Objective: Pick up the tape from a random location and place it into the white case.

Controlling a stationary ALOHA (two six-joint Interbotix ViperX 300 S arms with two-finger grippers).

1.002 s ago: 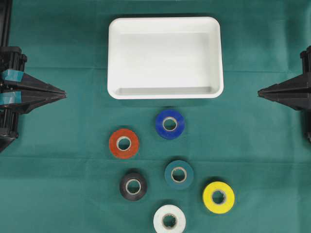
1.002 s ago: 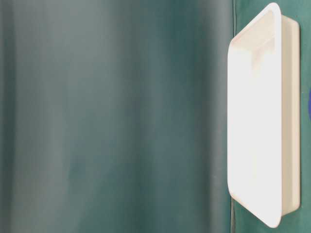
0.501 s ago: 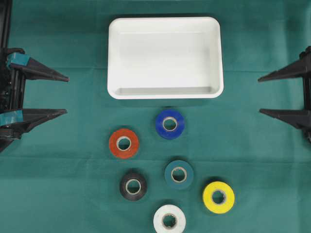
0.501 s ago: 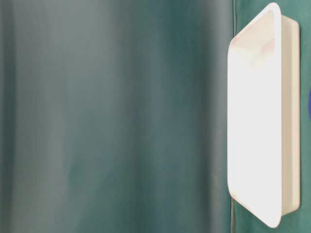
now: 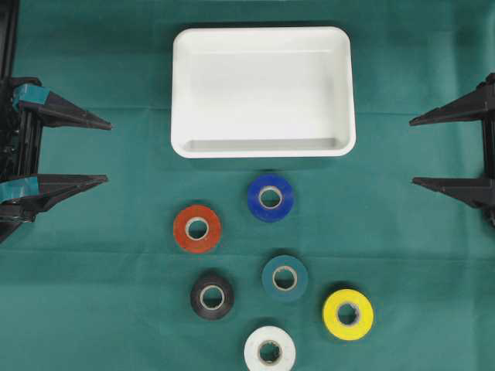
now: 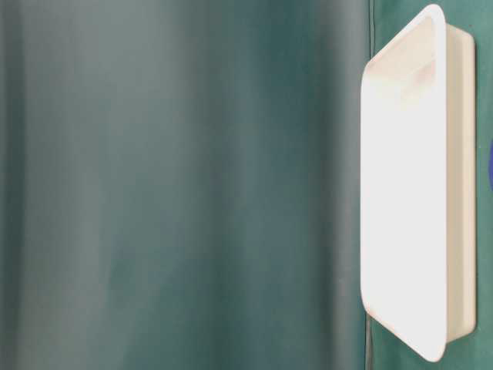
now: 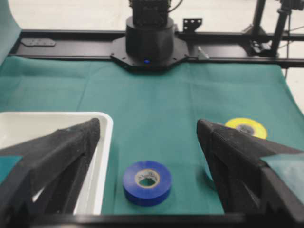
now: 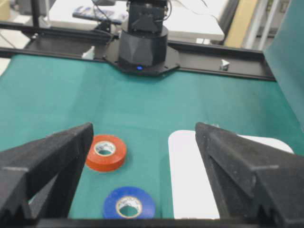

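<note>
Two grippers wait at the frame edges of the overhead view, each with its fingers spread wide and nothing between them: the left gripper [image 5: 108, 153] at the left edge, the right gripper [image 5: 411, 151] at the right edge, both at mid-height and well apart from everything on the cloth. Between them, in the upper middle of the frame, sits the white case [image 5: 263, 143], holding nothing. Just below its lower rim lies the blue tape [image 5: 271, 197], flat on the green cloth [image 5: 93, 294]. Left of and slightly below that is the red tape [image 5: 196, 228]. Lower still come the dark green tape [image 5: 285, 278] and, to its left, the black tape [image 5: 212, 296]. Toward the lower right lies the yellow tape [image 5: 348, 314], and at the bottom edge the white tape [image 5: 270, 349], partly cut off. All six rolls lie flat and apart from one another. From the left wrist camera, the blue roll shows between the spread fingers, beside the case's rim. The table-level view is mostly blurred cloth, with the case at the right edge.
</note>
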